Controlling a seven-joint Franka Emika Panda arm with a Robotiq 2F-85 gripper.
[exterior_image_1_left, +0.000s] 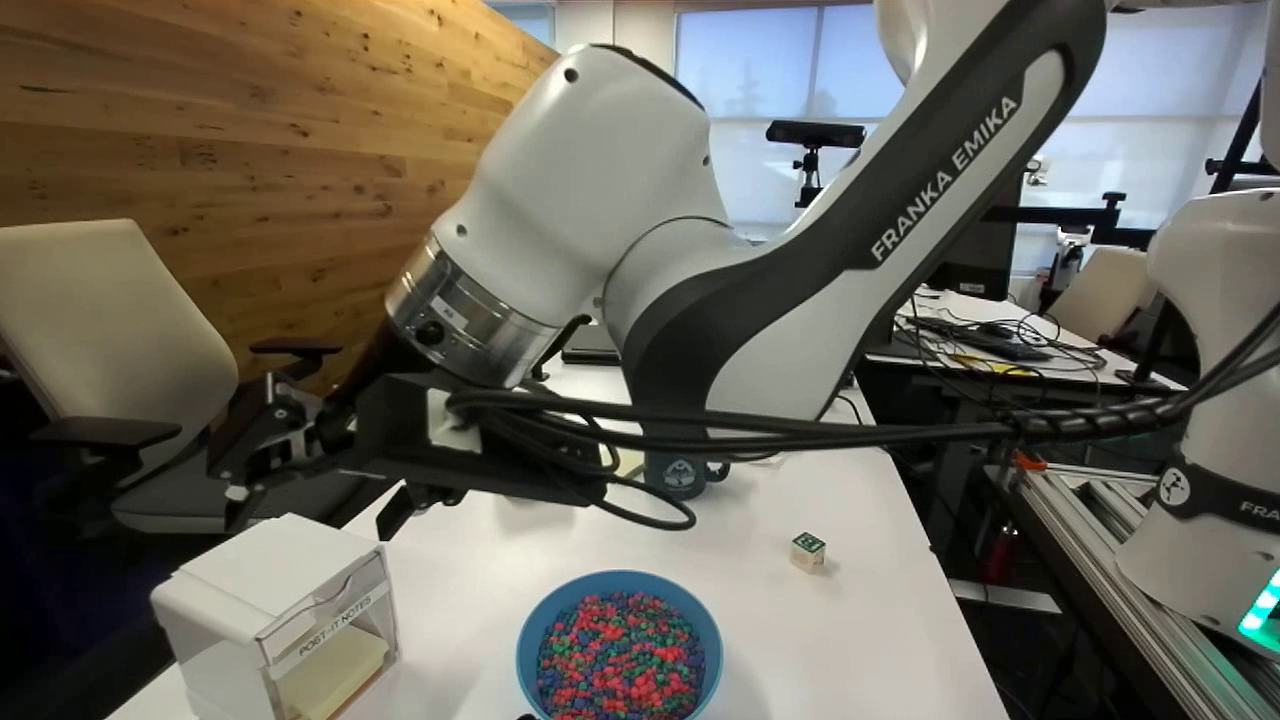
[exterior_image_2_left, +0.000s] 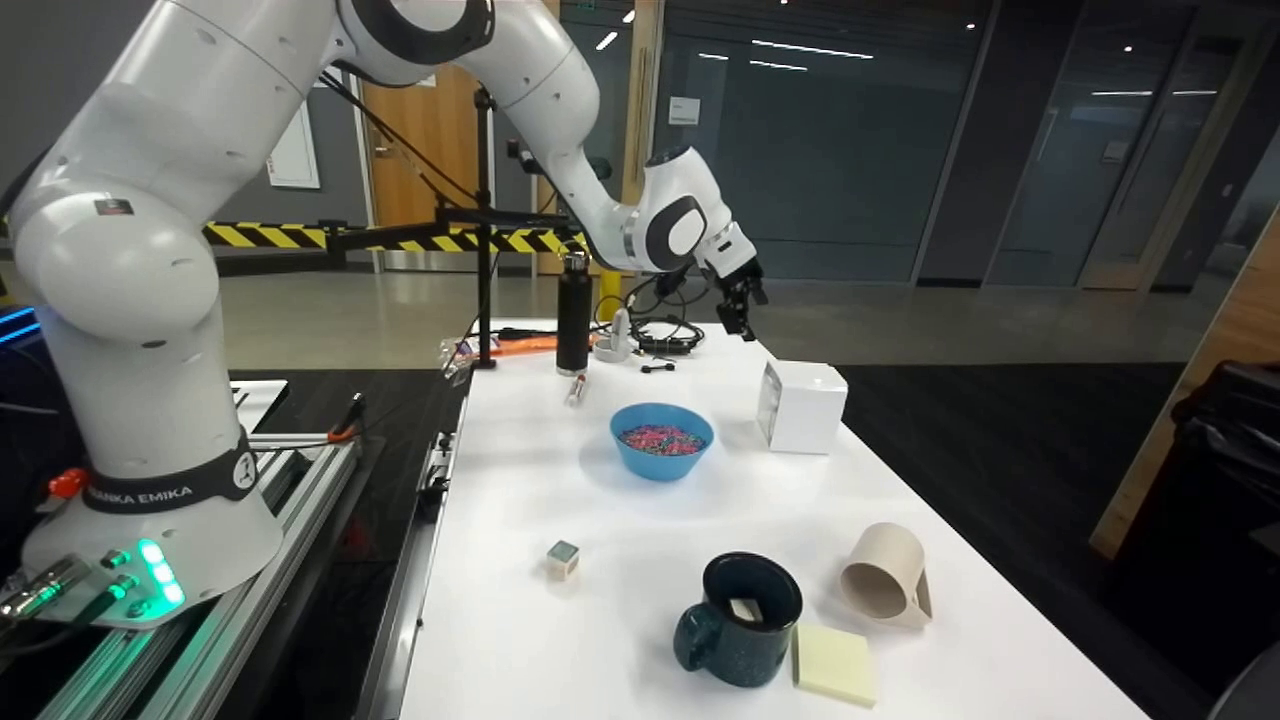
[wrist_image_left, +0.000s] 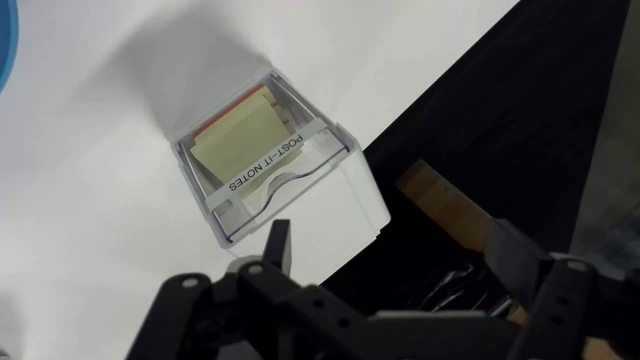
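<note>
My gripper (wrist_image_left: 392, 242) is open with nothing between its fingers; it also shows in both exterior views (exterior_image_1_left: 316, 512) (exterior_image_2_left: 743, 318). It is in the air above and beside a white box (wrist_image_left: 315, 215) labelled "POST-IT NOTES", the nearest thing to it. The box stands upright near the table edge in both exterior views (exterior_image_1_left: 270, 570) (exterior_image_2_left: 805, 410). Yellow sticky notes (wrist_image_left: 245, 140) show through its clear front. In the wrist view one finger overlaps the box; I see no clear contact. A blue bowl (exterior_image_1_left: 620, 581) of small coloured pieces stands beside the box (exterior_image_2_left: 662, 466).
A small block (exterior_image_2_left: 562, 560), a dark mug (exterior_image_2_left: 735, 640) with something pale inside, a yellow note pad (exterior_image_2_left: 835, 665) and a beige mug (exterior_image_2_left: 890, 560) on its side are on the table (exterior_image_2_left: 520, 640). A black bottle (exterior_image_2_left: 573, 315) and cables (exterior_image_2_left: 670, 340) are farther back. A chair (exterior_image_1_left: 120, 310) stands beside the table.
</note>
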